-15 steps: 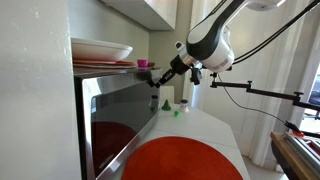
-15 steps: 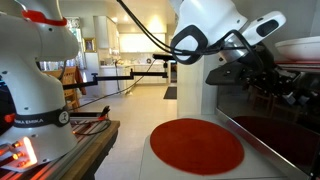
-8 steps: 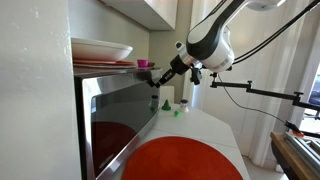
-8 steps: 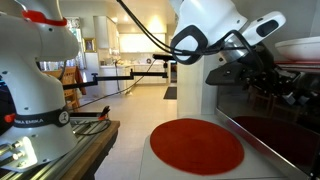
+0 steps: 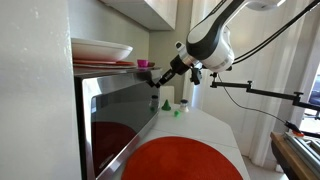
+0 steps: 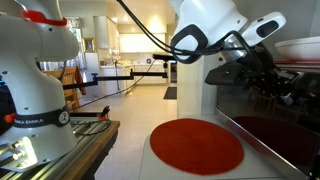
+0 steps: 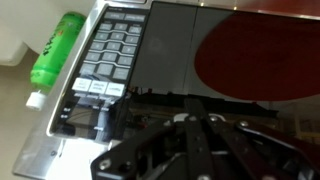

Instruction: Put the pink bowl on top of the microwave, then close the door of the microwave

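The small pink bowl (image 5: 144,64) sits on top of the microwave (image 5: 88,80), at the far end, behind a stack of plates. The door of the microwave (image 5: 122,122) is dark glass and looks flush with the control panel (image 7: 110,55) in the wrist view. My gripper (image 5: 159,82) is just below the bowl, at the far end of the door, empty. In the wrist view its fingers (image 7: 195,135) lie together against the glass (image 7: 180,45). It also shows in an exterior view (image 6: 283,88), close to the microwave front (image 6: 275,135).
A white dish on reddish plates (image 5: 100,50) takes up the near part of the microwave top. A round red mat (image 5: 185,160) lies on the white counter. A green bottle (image 5: 167,103) stands past the microwave. My own arm's white base (image 6: 35,70) stands opposite.
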You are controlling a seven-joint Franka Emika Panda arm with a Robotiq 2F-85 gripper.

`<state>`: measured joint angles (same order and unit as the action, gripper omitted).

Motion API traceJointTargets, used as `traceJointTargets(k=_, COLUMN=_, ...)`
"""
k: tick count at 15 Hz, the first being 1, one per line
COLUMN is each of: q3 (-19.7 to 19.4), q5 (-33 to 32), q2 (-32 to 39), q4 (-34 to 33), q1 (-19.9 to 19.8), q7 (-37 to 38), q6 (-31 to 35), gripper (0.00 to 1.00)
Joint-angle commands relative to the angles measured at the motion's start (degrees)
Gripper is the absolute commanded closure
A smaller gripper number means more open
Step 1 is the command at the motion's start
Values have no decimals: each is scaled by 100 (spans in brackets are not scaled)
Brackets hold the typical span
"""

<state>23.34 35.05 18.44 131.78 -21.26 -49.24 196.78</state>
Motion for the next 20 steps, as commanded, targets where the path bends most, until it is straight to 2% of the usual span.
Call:
traceJointTargets(k=1, q3=644, q5=193, q2=-1083, q4=521, q1=-665, q7=198, q6=-1517, gripper=100)
traceJointTargets(k=2, q3=877, q5=169, q2=-1319, q4=549, q1=-874, q7=310, q6=-1950, gripper=100)
traceJointTargets(k=3, q3=1099, q5=209, q2=-1511, q4=503, q1=-1060, q7=366, q6=-2421, gripper=74)
traceJointTargets(k=4, q3=1218, q5=318, q2=-1728, q4=474, q1=-1143, q7=403, q6=-2904, gripper=73)
traceJointTargets(k=6, q3=1164, q5=422, q2=-2026, q4=337, q1=-1144, q7=478, q6=-3904, gripper=60)
traceJointTargets(k=8, q3=870, q5=215, q2=-2465, q4=265, q1=-1119, q7=757, q6=-4881, gripper=45)
traceJointTargets(k=9, q3=-141, q5=-17, q2=-2674, q4=222, q1=-298, q7=971, q6=-5307, gripper=38)
traceJointTargets(k=10, q3=-436, q5=-247, q2=-2840, q4=132, q1=-191, q7=1150, q6=-5745, gripper=30)
traceJointTargets(k=12, q3=-1393, q5=-851, q2=-3108, q4=-155, q1=384, q7=1507, q6=-6607, gripper=16)
traceJointTargets(k=13, q3=-1708, q5=-1045, q2=-3212, q4=-220, q1=570, q7=1588, q6=-6866, gripper=9)
traceJointTargets(k=14, q3=-1951, q5=-1308, q2=-3285, q4=-345, q1=730, q7=1761, q6=-7151, gripper=0)
traceJointTargets(k=15, q3=-2138, q5=-1545, q2=-3382, q4=-392, q1=869, q7=1931, q6=-7350, gripper=0)
traceJointTargets(k=16, q3=-2350, q5=-1344, q2=-3369, q4=-279, q1=1092, q7=1661, q6=-7009, gripper=0)
traceJointTargets(k=17, q3=-2491, q5=-1410, q2=-3426, q4=-301, q1=1210, q7=1705, q6=-7083, gripper=4)
traceJointTargets(k=18, q3=-2580, q5=-1393, q2=-3426, q4=-296, q1=1314, q7=1693, q6=-7074, gripper=0)
traceJointTargets(k=20, q3=-2630, q5=-1376, q2=-3379, q4=-285, q1=1393, q7=1681, q6=-7035, gripper=0)
